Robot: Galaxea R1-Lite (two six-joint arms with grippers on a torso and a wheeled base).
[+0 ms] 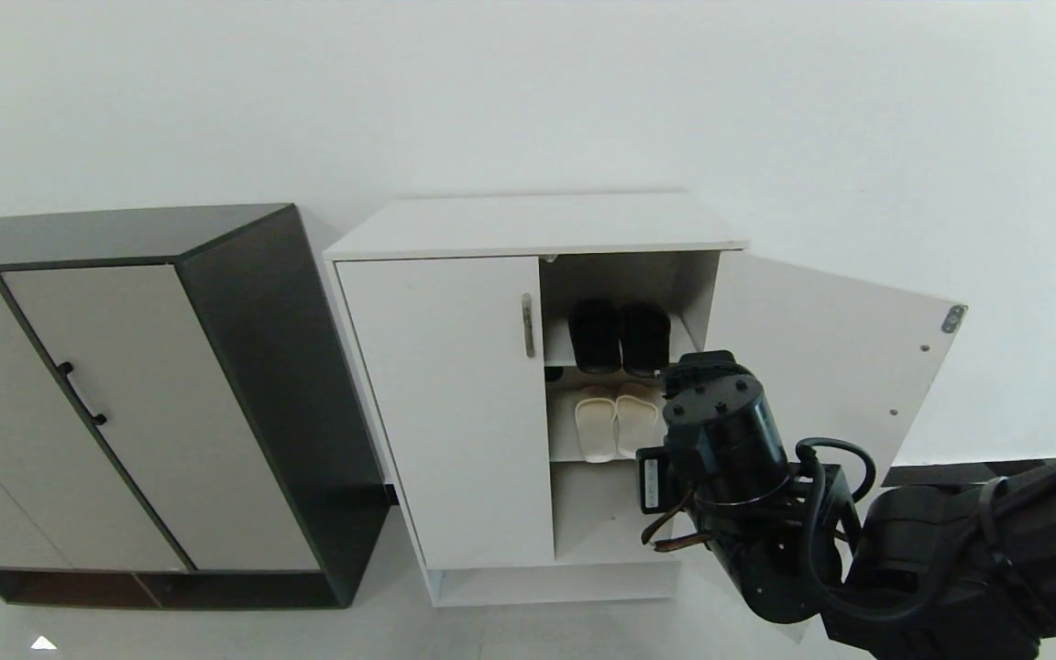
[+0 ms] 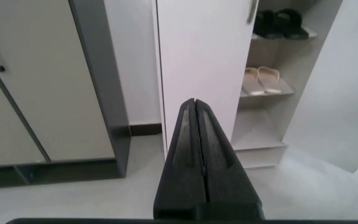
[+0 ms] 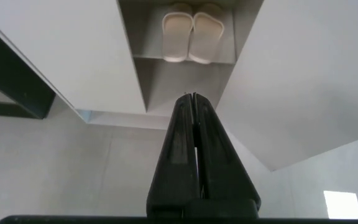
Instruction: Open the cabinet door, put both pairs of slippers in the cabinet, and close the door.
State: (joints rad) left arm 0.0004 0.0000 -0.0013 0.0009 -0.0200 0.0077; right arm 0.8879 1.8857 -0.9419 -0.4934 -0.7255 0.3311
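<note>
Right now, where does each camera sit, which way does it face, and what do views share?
Head view: on the head, looking forward and down at the white cabinet with its right door open; the right arm shows.
Left wrist view: on the left arm, facing the cabinet's shut door and the dark cabinet; the shut left tool shows.
Right wrist view: on the right arm, facing the shelves; the shut right tool shows.
Shared: all see the white slippers.
</note>
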